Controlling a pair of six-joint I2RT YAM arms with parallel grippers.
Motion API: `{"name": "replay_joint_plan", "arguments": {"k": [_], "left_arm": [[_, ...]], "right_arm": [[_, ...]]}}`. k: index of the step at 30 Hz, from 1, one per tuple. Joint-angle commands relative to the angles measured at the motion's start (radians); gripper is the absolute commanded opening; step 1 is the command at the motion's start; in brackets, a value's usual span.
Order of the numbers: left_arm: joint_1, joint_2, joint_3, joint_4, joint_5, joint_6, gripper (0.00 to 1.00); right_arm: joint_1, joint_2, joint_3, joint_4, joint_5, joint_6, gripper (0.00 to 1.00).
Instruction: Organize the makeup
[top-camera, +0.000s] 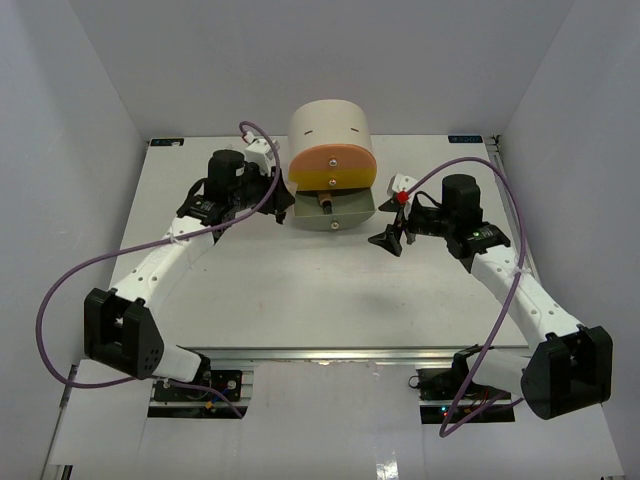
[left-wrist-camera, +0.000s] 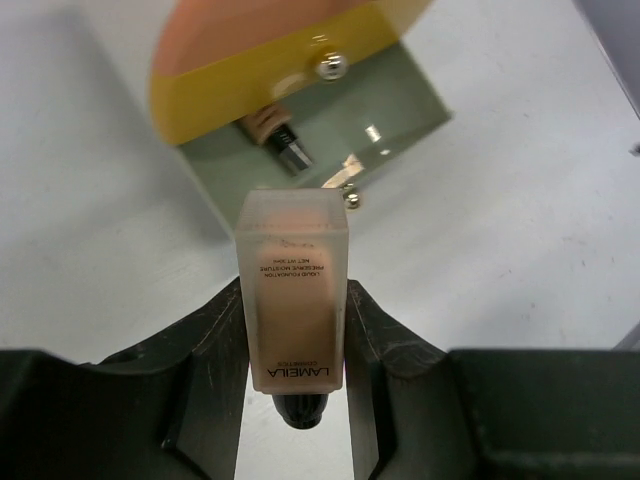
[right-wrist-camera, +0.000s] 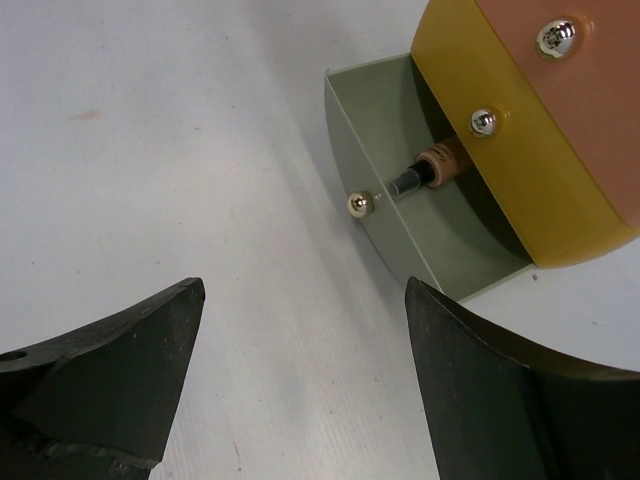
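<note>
"Listing by size: drawer unit (top-camera: 331, 150); green drawer (left-wrist-camera: 400, 110), open, stored bottle (left-wrist-camera: 272, 128) inside."
"Grippers?"
"Right gripper (right-wrist-camera: 300, 370) spread, empty. Left gripper (left-wrist-camera: 295, 305) pinching the foundation bottle (left-wrist-camera: 293, 240) just before the drawer."
"Hazard?"
"Bottle catching the drawer's front wall, twisting loose."

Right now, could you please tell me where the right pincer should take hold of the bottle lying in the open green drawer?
Probably its dark cap end, from above: the bottle lies on its side, its body tucked under the yellow drawer, and the walls of the green drawer block a side approach. The right pincer is open.
</note>
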Motion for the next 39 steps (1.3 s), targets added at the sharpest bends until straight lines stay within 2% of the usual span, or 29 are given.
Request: {"name": "replay_joint_plan", "arguments": {"k": [1, 6, 12, 15, 18, 21, 25, 29, 36, 39], "left_arm": [[-0.127, 0.0, -0.042, 0.146, 0.045, 0.3, 0.0], [-0.212, 0.074, 0.037, 0.178, 0.045, 0.594, 0.02], [-0.261, 0.243, 0.174, 0.161, -0.011, 0.8, 0.04], [-0.279, 0.31, 0.238, 0.15, -0.061, 0.869, 0.09], [-0.285, 0.384, 0.306, 0.13, -0.076, 0.903, 0.11], [-0.288, 0.437, 0.343, 0.115, -0.105, 0.919, 0.22], [-0.292, 0.464, 0.351, 0.112, -0.129, 0.919, 0.49], [-0.297, 0.461, 0.347, 0.118, -0.136, 0.899, 0.62], [-0.3, 0.42, 0.348, 0.128, -0.122, 0.84, 0.69], [-0.3, 0.379, 0.342, 0.146, -0.135, 0.798, 0.7]], "right_arm": [[-0.024, -0.029, -0.012, 0.038, -0.018, -0.013, 0.88], [-0.049, -0.029, -0.019, 0.043, -0.024, -0.015, 0.88], [-0.071, -0.027, -0.027, 0.049, -0.031, -0.016, 0.88], [-0.077, -0.024, -0.031, 0.051, -0.036, -0.016, 0.88], [-0.08, -0.024, -0.034, 0.054, -0.04, -0.016, 0.88], [-0.083, -0.024, -0.039, 0.056, -0.041, -0.019, 0.88], [-0.089, -0.024, -0.041, 0.056, -0.045, -0.02, 0.88], [-0.093, -0.022, -0.044, 0.058, -0.046, -0.019, 0.88], [-0.097, -0.019, -0.048, 0.057, -0.057, -0.024, 0.88], [-0.097, -0.015, -0.05, 0.004, -0.127, -0.104, 0.87]]}}
